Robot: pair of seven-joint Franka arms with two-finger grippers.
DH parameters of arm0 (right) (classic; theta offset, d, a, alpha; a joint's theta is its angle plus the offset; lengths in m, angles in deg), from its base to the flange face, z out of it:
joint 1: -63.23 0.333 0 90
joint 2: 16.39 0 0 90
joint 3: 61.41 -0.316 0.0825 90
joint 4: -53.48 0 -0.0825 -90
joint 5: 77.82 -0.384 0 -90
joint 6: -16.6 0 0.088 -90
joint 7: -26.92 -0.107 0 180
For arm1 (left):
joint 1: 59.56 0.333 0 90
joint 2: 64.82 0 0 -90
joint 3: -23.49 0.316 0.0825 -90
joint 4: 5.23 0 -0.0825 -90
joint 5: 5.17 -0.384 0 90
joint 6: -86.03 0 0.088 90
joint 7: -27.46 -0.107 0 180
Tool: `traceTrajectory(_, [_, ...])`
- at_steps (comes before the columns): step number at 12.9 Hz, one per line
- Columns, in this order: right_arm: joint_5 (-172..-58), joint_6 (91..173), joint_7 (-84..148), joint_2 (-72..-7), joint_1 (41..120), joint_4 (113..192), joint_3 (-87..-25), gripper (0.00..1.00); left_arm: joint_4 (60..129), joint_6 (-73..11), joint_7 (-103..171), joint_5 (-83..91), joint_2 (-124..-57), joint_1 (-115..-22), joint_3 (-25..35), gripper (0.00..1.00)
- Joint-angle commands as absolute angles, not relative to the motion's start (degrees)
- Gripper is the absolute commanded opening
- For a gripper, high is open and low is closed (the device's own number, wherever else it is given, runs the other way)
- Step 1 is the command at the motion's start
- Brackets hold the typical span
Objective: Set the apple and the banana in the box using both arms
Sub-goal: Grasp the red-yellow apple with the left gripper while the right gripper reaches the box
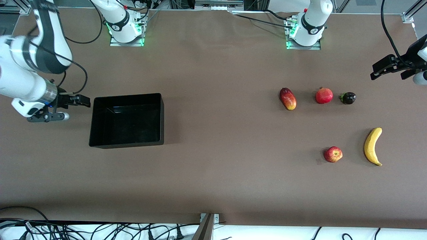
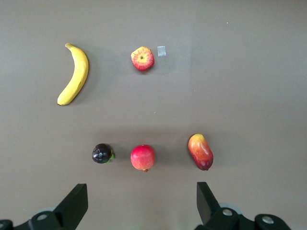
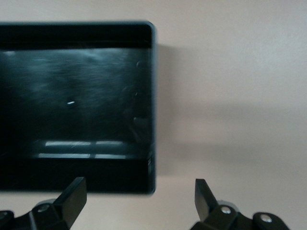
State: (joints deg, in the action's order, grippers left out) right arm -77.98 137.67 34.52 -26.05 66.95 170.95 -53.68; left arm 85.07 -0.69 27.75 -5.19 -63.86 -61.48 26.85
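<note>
The apple (image 1: 333, 154) and the banana (image 1: 373, 146) lie on the brown table toward the left arm's end, the banana closer to that end. Both show in the left wrist view, the apple (image 2: 143, 58) and the banana (image 2: 74, 74). The black box (image 1: 126, 144) stands empty toward the right arm's end. My left gripper (image 1: 388, 70) is open and empty, up over the table's edge at the left arm's end; it also shows in its wrist view (image 2: 142, 201). My right gripper (image 1: 81, 100) is open and empty beside the box (image 3: 152, 96); it also shows in its wrist view (image 3: 140, 196).
A mango (image 1: 288, 98), a pomegranate (image 1: 324, 95) and a dark purple fruit (image 1: 348, 98) lie in a row farther from the front camera than the apple. A small bit of tape (image 2: 161, 51) lies beside the apple. Cables run along the table's near edge.
</note>
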Motion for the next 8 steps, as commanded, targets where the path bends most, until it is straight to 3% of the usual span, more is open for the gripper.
traceTrajectory(1, [-77.38, 147.35, 35.71, -26.83, 66.39, 178.19, -52.37, 1.00, 83.80, -2.11, 27.80, -6.14, -66.39, -62.46, 27.44, 1.00])
traceTrajectory(6, [-78.44, 152.64, 35.89, -32.29, 66.13, 178.64, -51.83, 1.00, 88.88, -20.71, 33.17, -6.22, -78.69, -63.34, 27.44, 1.00])
traceTrajectory(7, [-78.96, 154.05, 35.89, -33.17, 66.13, 179.16, -51.83, 0.97, 89.33, -25.28, 33.34, -6.31, -81.23, -63.25, 27.53, 1.00])
traceTrajectory(8, [-79.75, 155.11, 35.89, -33.87, 66.13, 179.43, -51.83, 0.87, 89.42, -28.81, 33.26, -6.31, -83.87, -63.16, 27.88, 1.00])
